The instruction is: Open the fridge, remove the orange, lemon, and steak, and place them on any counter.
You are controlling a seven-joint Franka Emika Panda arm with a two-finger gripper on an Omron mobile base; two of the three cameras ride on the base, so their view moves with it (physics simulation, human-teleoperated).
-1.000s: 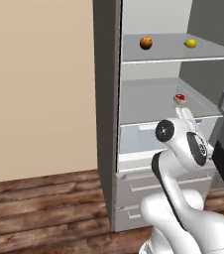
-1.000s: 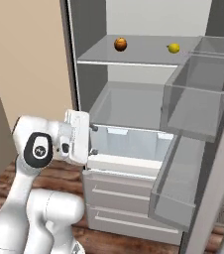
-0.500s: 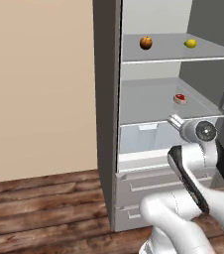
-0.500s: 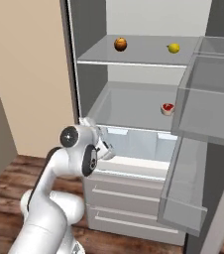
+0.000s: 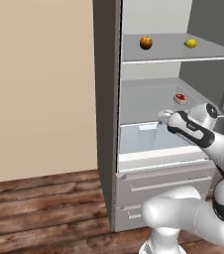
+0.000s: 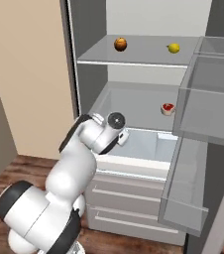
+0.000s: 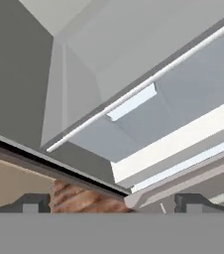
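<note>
The fridge point(image 5: 106, 99) stands open, with its door swung out to the right point(image 6: 203, 99). On its upper shelf lie the orange point(image 5: 145, 42) point(image 6: 120, 44) and, further right, the lemon point(image 5: 190, 43) point(image 6: 173, 48). The steak point(image 5: 180, 98) point(image 6: 168, 108) rests on the middle shelf, towards its right. My gripper point(image 5: 163, 117) hovers in front of the middle shelf, left of and below the steak and apart from it. In the hand view the gripper point(image 7: 113, 204) is open with nothing between its fingertips point(image 7: 32, 202). The counter is out of view.
A clear drawer point(image 5: 148, 141) point(image 6: 143, 149) sits closed just below my hand, above two grey lower drawers point(image 5: 158, 186). Clear door bins point(image 6: 183, 198) stick out on the right. A beige wall point(image 5: 39, 84) and a wooden floor point(image 5: 44, 208) lie to the left.
My arm has stayed in front of the fridge opening, and the hand has turned to point left in front of the clear drawer. The jaws have stayed open. The foods have not moved.
</note>
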